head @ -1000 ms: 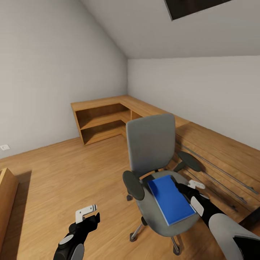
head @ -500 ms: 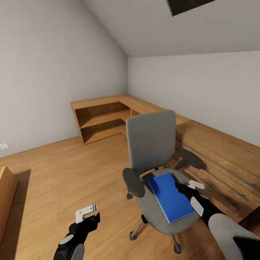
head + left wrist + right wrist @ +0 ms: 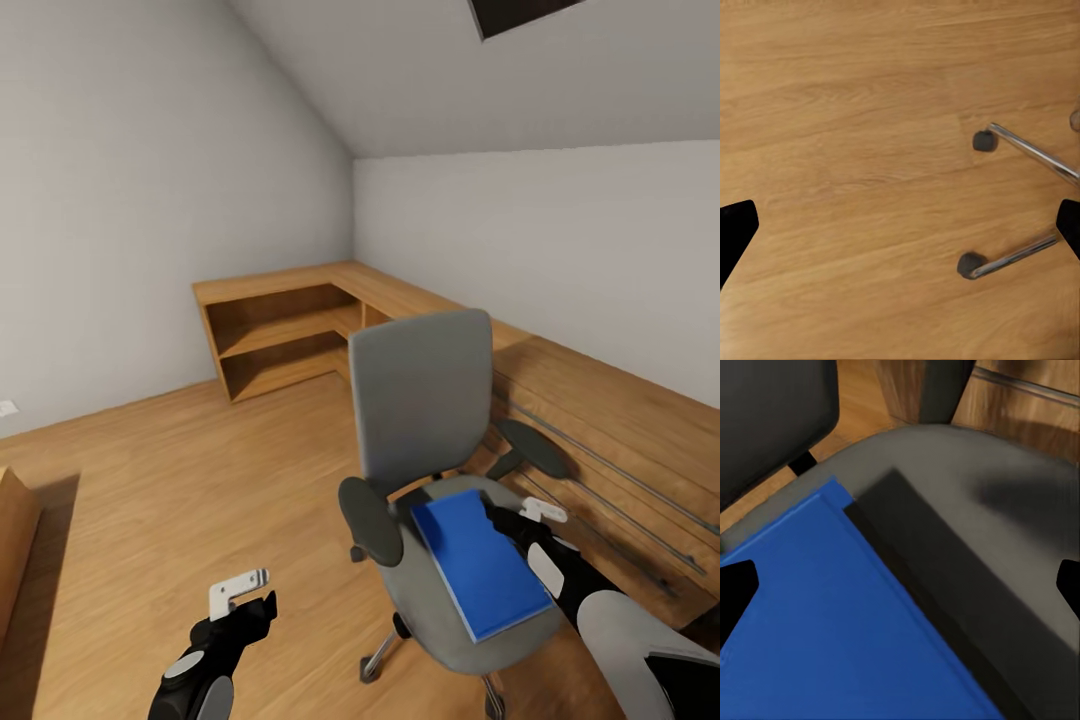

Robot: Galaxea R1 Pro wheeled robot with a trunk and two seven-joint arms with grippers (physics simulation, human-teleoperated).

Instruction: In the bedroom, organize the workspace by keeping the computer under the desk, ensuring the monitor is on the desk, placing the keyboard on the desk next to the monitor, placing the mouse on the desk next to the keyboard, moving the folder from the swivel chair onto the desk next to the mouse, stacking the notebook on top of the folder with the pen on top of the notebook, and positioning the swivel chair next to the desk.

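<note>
Bedroom with wood floor [image 3: 200, 470] and a bare corner tabletop [image 3: 400, 295] along the walls. Right gripper [image 3: 510, 520] hangs over the folder's right edge, fingers [image 3: 735, 592] spread wide, nothing clamped yet. Left gripper [image 3: 240, 590] idles over the floor, fingers apart too. Compared with a second ago the swivel chair [image 3: 430, 420] sits slightly closer in frame, likely the base creeping in, so the grab looks close. Blue folder [image 3: 480, 565] lies flat on the seat. Right wrist view shows the folder's raised edge [image 3: 900, 577]; left wrist view catches the chair's caster [image 3: 982, 140].
</note>
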